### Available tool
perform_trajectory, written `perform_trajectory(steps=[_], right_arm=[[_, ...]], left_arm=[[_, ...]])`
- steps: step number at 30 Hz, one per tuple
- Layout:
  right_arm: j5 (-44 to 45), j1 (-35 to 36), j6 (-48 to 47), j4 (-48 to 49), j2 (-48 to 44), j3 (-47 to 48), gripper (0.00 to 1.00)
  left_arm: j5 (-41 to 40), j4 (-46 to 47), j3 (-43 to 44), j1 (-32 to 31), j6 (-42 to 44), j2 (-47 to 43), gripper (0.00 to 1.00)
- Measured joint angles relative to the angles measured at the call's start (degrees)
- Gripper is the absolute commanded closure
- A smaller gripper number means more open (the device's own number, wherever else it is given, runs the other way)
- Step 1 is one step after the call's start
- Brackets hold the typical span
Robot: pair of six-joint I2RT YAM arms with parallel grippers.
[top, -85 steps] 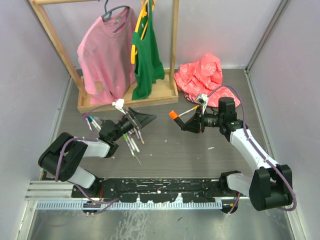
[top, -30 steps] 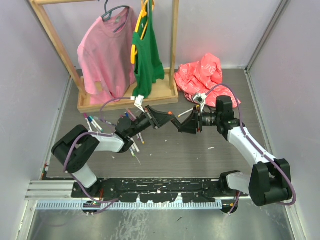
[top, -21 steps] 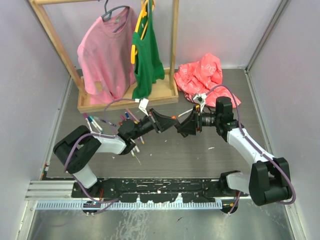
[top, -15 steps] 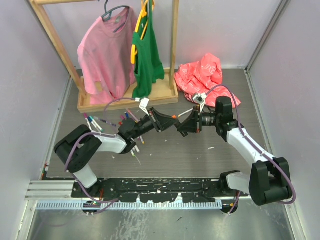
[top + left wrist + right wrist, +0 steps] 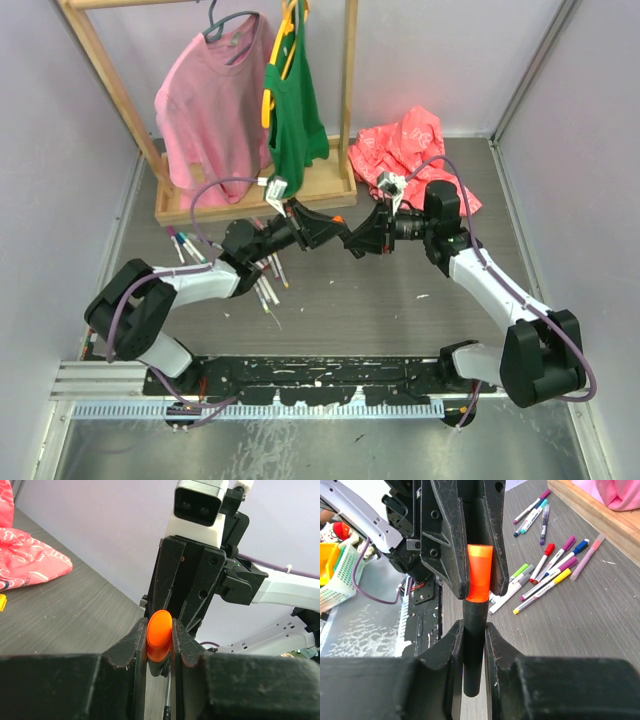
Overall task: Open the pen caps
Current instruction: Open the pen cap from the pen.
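Observation:
A stubby black highlighter point(image 5: 474, 645) with an orange cap point(image 5: 479, 572) hangs in the air between both arms, above the table's middle. My right gripper point(image 5: 474, 630) is shut on the black barrel. My left gripper point(image 5: 159, 630) faces it and is shut on the orange cap point(image 5: 159, 635). In the top view the two grippers meet tip to tip, the left gripper point(image 5: 332, 226) against the right gripper point(image 5: 354, 240), with a sliver of the cap point(image 5: 340, 220) showing. Several thin white pens point(image 5: 545, 575) with coloured caps lie loose on the table under the left arm point(image 5: 265, 278).
A wooden clothes rack point(image 5: 300, 195) with a pink shirt point(image 5: 205, 110) and a green top point(image 5: 295, 110) stands at the back left. A crumpled red bag point(image 5: 405, 150) lies behind the right arm. More pens point(image 5: 185, 243) lie at the left.
The left gripper came over from the loose pens and closed on the orange cap held out by the right gripper. In the last second the joined grippers shifted slightly toward the rack.

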Motion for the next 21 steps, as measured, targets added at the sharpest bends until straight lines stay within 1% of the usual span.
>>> perform_trajectory(steps=[7, 14, 15, 19, 21], right_arm=[[1.3, 1.0, -3.5, -2.6, 0.0, 1.5, 0.99], [1.4, 1.9, -4.7, -2.0, -0.3, 2.5, 0.99], [0.0, 2.1, -5.8, -3.9, -0.6, 2.0, 0.99], [-3.1, 2.5, -7.5, -11.5, -0.7, -2.1, 0.99], [-4.0, 2.6, -7.9, -13.5, -0.6, -2.5, 0.99]], left_arm=[[-0.9, -2.6, 0.0, 0.3, -0.1, -1.8, 1.00], [-3.0, -6.5, -0.7, 0.2, 1.7, -6.2, 1.00], [-7.2, -5.0, -0.7, 0.8, 1.4, -7.2, 1.00], [-20.2, 1.9, 0.2, 7.4, 1.5, -14.9, 1.00], [-23.1, 5.2, 1.0, 8.1, 1.6, -17.7, 1.00]])
